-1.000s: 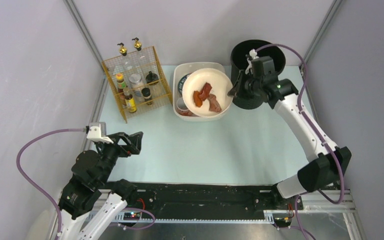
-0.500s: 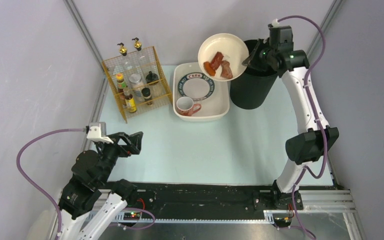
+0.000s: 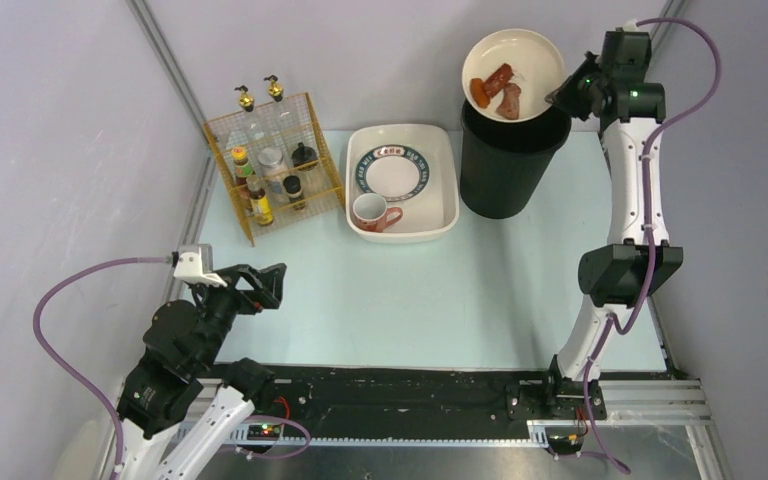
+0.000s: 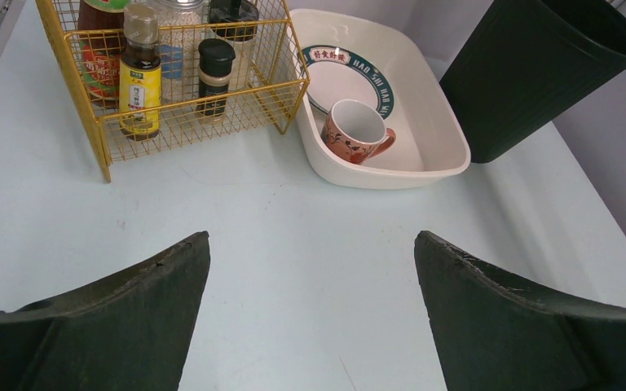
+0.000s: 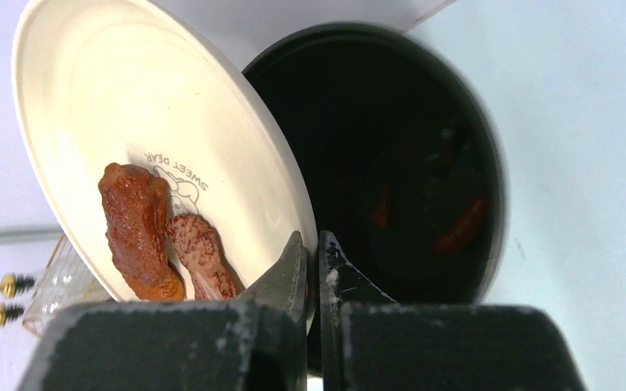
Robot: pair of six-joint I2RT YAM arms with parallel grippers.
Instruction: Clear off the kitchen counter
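Observation:
My right gripper (image 3: 563,97) (image 5: 312,244) is shut on the rim of a cream plate (image 3: 525,52) (image 5: 130,106) and holds it tilted above the black bin (image 3: 502,165) (image 5: 407,163). Brown meat pieces (image 3: 497,92) (image 5: 143,236) lie on the plate. Reddish scraps (image 5: 460,228) lie inside the bin. My left gripper (image 3: 260,285) (image 4: 311,244) is open and empty, high over the pale mint-blue kitchen counter (image 3: 410,290) (image 4: 293,244) at the near left.
A white basin (image 3: 438,225) (image 4: 448,155) holds a patterned plate (image 3: 395,170) (image 4: 330,77) and a mug (image 3: 370,212) (image 4: 354,130). A yellow wire rack (image 3: 275,165) (image 4: 171,73) with bottles stands at the back left. Grey walls enclose the sides.
My right arm has lifted the plate from over the basin, carried it right and up, and now holds it tilted over the bin. The left arm has not moved.

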